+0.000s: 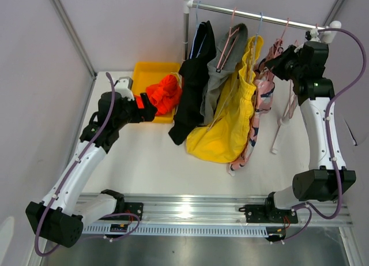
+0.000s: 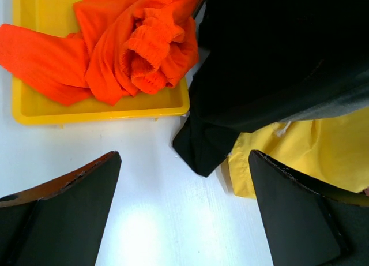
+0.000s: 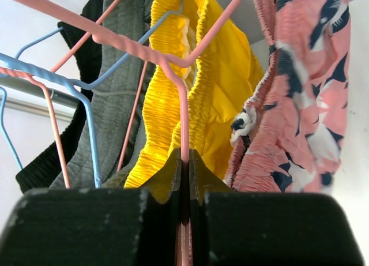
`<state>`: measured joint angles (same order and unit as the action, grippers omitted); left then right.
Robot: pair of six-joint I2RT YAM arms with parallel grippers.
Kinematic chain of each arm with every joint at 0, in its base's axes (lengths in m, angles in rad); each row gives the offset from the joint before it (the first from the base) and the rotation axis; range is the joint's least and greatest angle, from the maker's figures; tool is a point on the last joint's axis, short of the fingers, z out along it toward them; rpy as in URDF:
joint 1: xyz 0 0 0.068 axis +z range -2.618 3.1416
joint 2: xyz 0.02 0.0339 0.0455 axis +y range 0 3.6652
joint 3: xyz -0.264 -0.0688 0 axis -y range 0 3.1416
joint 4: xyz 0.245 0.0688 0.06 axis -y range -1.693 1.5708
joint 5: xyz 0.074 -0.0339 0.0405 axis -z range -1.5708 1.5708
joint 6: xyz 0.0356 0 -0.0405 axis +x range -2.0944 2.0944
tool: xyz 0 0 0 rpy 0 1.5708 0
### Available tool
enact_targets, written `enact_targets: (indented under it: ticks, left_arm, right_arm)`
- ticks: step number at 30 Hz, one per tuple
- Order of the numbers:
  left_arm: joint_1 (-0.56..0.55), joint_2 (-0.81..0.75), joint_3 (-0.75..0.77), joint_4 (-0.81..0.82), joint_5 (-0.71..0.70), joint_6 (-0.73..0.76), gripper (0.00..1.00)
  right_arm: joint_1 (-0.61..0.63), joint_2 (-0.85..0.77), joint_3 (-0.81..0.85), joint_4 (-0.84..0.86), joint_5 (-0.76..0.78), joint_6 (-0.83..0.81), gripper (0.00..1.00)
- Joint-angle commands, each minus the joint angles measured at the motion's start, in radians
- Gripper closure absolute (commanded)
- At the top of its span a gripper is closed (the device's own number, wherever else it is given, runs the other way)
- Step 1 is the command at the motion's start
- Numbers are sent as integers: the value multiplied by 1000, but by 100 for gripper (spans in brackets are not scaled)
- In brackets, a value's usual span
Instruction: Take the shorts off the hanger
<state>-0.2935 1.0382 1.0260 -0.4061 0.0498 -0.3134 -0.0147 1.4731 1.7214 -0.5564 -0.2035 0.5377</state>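
Right hand (image 3: 184, 162) clamps pink hanger (image 3: 182, 116); left hand (image 2: 184, 159) spread wide.

Pink hanger (image 3: 183, 116) lower wire hidden betw. right pincer (image 3: 184, 156) fingers; yellow tray (image 2: 34, 106) cut off top.

One camera sits high up behind my arms and looks down on the whole table (image 1: 150, 162). My two bases are at the bottom of what it sees, and the rail (image 1: 259, 15) is far off at the top. The camera on my left wrist looks straight down past my left fingers (image 2: 69, 208). It is quite near the yellow tray (image 2: 34, 107) and the orange-red shorts (image 2: 132, 41), and the high camera sees those too. The camera on my right wrist looks up along my right fingers (image 3: 164, 182), very close to the pink hanger (image 3: 183, 116). All three cameras see the yellow shorts (image 3: 225, 75) and the black shorts (image 2: 259, 64).
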Motion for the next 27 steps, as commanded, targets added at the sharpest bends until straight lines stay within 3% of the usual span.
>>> enact_targets:
  ticks: [1,4,9,13,18,19,22,25,27]
  left_arm:
    - [-2,-20,-17,61,148,8,1]
    - [-24,-52,-32,118,216,20,1]
    - [-174,-137,9,164,290,56,1]
    - [-314,-190,2,332,494,-36,1]
    - [-499,-175,-87,654,584,-179,1]
    - [-521,-147,-99,779,596,-200,1]
    - [-636,-54,-90,851,570,-188,1]
    - [-813,52,17,781,397,-51,1]
    - [-874,109,46,753,323,-7,1]
  right_arm:
    - [2,-2,79,38,-63,28,100]
    - [7,-3,197,-6,-74,34,100]
    - [12,-40,345,-92,-89,37,100]
    - [59,-150,302,-105,-83,54,100]
    - [130,-295,144,-96,-19,79,100]
    - [142,-322,109,-74,-13,91,100]
    - [165,-407,1,-53,13,113,100]
    - [171,-465,-61,-51,23,136,100]
    - [174,-477,-74,-54,23,143,100]
